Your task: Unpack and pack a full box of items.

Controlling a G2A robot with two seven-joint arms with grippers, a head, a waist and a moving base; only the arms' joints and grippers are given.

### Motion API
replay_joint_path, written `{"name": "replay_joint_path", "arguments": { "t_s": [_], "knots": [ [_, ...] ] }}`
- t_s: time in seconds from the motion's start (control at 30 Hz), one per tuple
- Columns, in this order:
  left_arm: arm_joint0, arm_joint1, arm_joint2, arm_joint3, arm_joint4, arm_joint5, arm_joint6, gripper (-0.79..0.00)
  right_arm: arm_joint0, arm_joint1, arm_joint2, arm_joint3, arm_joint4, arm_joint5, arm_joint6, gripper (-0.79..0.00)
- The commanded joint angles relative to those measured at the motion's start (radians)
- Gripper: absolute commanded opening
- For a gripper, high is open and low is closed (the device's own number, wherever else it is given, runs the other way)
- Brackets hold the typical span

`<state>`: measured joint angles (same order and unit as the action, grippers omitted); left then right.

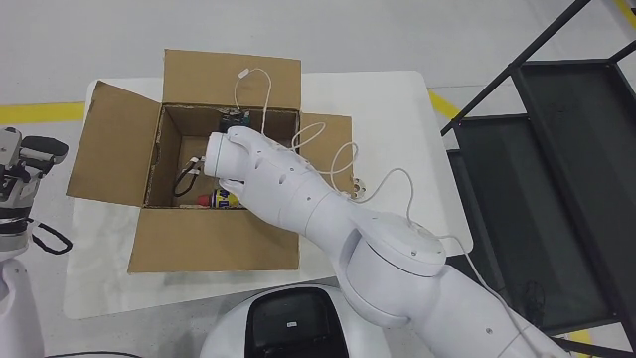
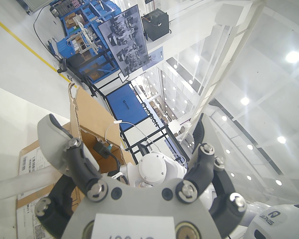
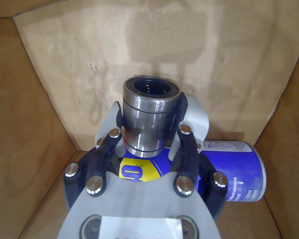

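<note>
Top view. Nearest the lens: right arm (image 1: 328,219), elbow high, forearm angled down into the open cardboard box (image 1: 109,149) on the table (image 1: 388,109), wrist deep inside. Blue-and-yellow can (image 1: 221,199) on the box floor just beside that wrist. Left arm (image 1: 12,288) parked off the table's left edge, well apart from the box; right arm plainly the nearer one.

Left wrist view. Left gripper (image 2: 125,128) spread wide, nothing between the fingers, aimed up past a box flap (image 2: 89,115) toward the ceiling.

Right wrist view. Right gripper (image 3: 149,115) closing on a steel cylinder (image 3: 145,95), pads on opposite sides of the barrel. Long axis in line with the fingers, open bore facing away from the wrist toward the box wall. Can on its side beneath the gripper, in the floor corner, axis crosswise to the cylinder. Contact between the two: can't tell. Lifting out next, probably a straight path through the open top, clear of the flaps.
</note>
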<state>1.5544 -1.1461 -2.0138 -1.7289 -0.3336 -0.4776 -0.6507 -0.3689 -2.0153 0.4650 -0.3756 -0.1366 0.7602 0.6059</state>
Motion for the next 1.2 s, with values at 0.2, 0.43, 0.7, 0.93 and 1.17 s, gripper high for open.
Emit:
{"name": "replay_joint_path", "arguments": {
  "t_s": [0.2, 0.43, 0.7, 0.93, 1.17],
  "knots": [
    [0.0, 0.0, 0.0, 0.0, 0.0, 0.0, 0.0, 0.0, 0.02, 0.008, 0.006, 0.021, 0.025, -0.07, 0.001, -0.785],
    [0.0, 0.0, 0.0, 0.0, 0.0, 0.0, 0.0, 0.0, 0.026, 0.016, -0.006, 0.041, -0.028, -0.218, -0.027, -0.785],
    [0.0, 0.0, 0.0, 0.0, 0.0, 0.0, 0.0, 0.0, 0.023, 0.025, -0.003, 0.028, -0.081, -0.365, -0.038, -0.785],
    [0.0, 0.0, 0.0, 0.0, 0.0, 0.0, 0.0, 0.0, 0.026, 0.056, 0.029, -0.015, -0.114, -0.48, -0.05, -0.785],
    [0.0, 0.0, 0.0, 0.0, 0.0, 0.0, 0.0, 0.0, 0.008, 0.121, 0.077, -0.086, -0.167, -0.548, -0.039, -0.785]
  ]
}}
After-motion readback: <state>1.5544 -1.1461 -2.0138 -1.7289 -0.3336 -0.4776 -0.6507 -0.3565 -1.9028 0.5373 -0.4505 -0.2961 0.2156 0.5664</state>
